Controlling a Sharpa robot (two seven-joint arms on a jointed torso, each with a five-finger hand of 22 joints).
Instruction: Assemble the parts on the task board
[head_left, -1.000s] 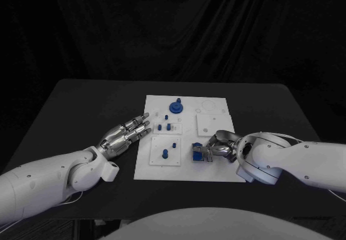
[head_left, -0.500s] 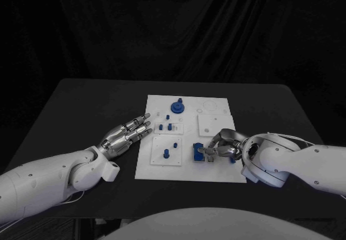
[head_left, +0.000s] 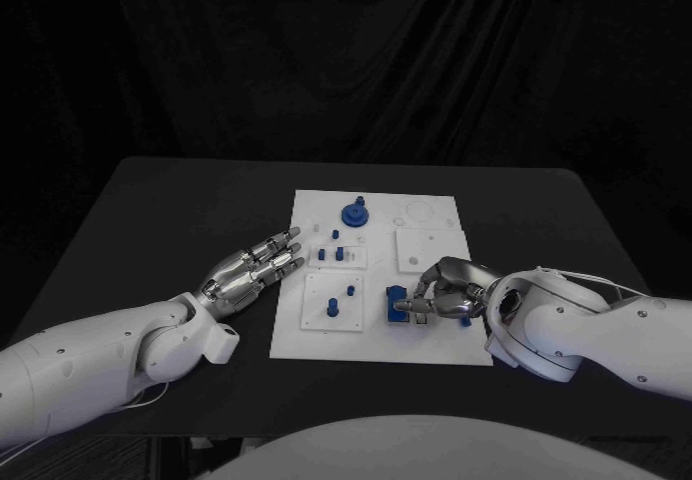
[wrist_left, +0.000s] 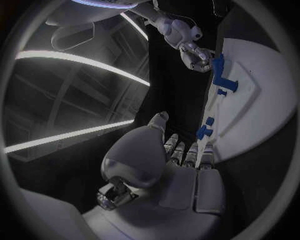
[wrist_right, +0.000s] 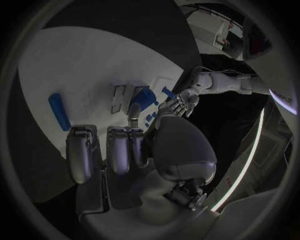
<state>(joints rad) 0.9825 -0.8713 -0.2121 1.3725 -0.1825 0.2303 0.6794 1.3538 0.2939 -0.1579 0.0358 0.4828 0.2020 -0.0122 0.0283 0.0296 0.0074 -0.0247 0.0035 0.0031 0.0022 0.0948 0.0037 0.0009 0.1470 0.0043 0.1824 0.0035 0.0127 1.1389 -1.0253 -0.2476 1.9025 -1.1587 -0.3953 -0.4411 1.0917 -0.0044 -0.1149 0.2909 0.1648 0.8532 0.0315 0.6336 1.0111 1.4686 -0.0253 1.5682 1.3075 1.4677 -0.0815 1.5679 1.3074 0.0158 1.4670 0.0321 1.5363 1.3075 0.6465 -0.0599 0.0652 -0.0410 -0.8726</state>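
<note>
Several blue parts (head_left: 343, 254) already stand in the task board (head_left: 378, 340). Right robot hand (head_left: 444, 292) seems pinching a blue block (head_left: 395, 305), can't tell; left robot hand (head_left: 257, 264) lies released.

A robotics lab or test cell — not a home or a shop. A black table (head_left: 173, 220) stands before a black curtain (head_left: 346, 80) that closes off the whole background, a staged bench setup. On the table lies a white task board (head_left: 433, 345) with small blue parts (head_left: 353, 213) set in it — a test fixture rather than a household thing. The wrist views catch long strip lights (wrist_left: 81, 60) overhead, like those of an industrial or research hall.
</note>
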